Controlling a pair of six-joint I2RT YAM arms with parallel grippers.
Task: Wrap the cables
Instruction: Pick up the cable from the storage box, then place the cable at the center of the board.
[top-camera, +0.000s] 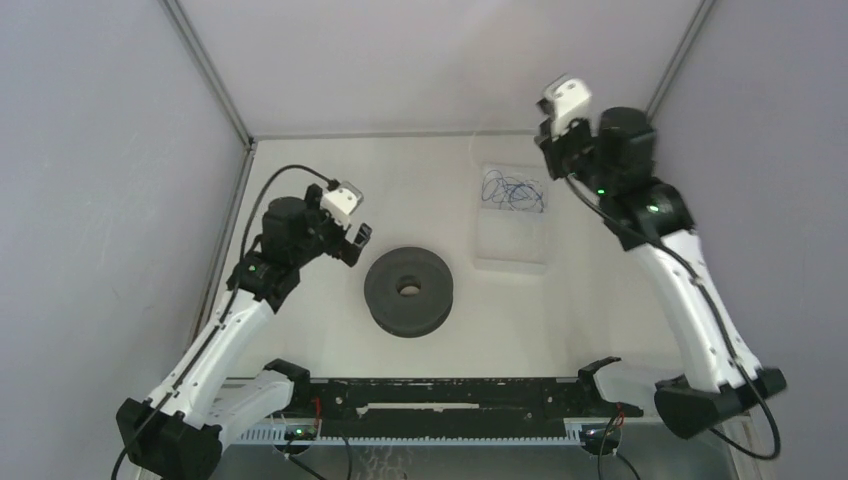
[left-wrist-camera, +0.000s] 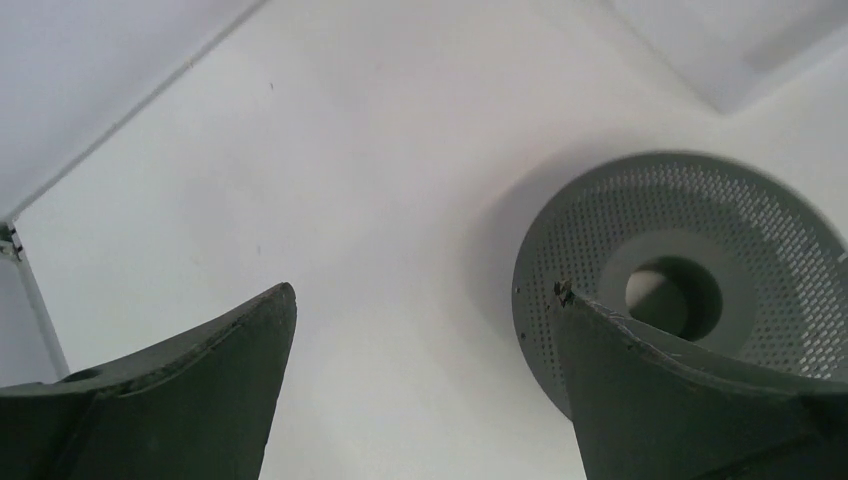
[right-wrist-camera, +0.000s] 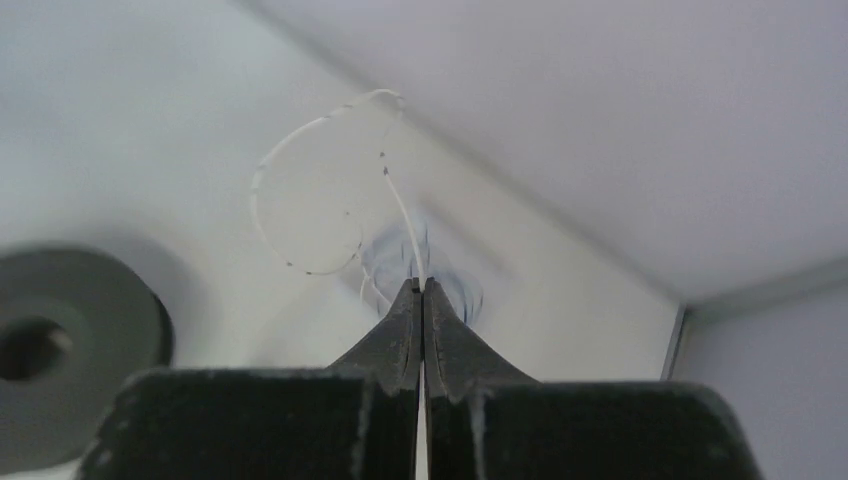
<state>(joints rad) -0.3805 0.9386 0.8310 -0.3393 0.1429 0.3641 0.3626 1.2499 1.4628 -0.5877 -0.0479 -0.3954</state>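
Note:
The cable (right-wrist-camera: 403, 225) is a very thin whitish cord. It rises out of my right gripper (right-wrist-camera: 421, 285), which is shut on it, and curls into a loose loop (right-wrist-camera: 262, 180) above the fingertips. In the top view my right gripper (top-camera: 548, 152) is raised near the back right wall, and the cord is too thin to make out there. The black spool (top-camera: 408, 290) lies flat mid-table, also seen as a perforated disc (left-wrist-camera: 600, 210). My left gripper (top-camera: 357, 245) hangs open just left of the spool, with nothing between its fingers (left-wrist-camera: 424, 290).
A tangle of thin blue wire (top-camera: 513, 192) lies on a clear rectangular tray (top-camera: 512, 250) at the back right, blurred behind my right fingertips (right-wrist-camera: 455, 290). White walls with metal corner posts close in the back and sides. A black rail (top-camera: 450, 395) runs along the near edge.

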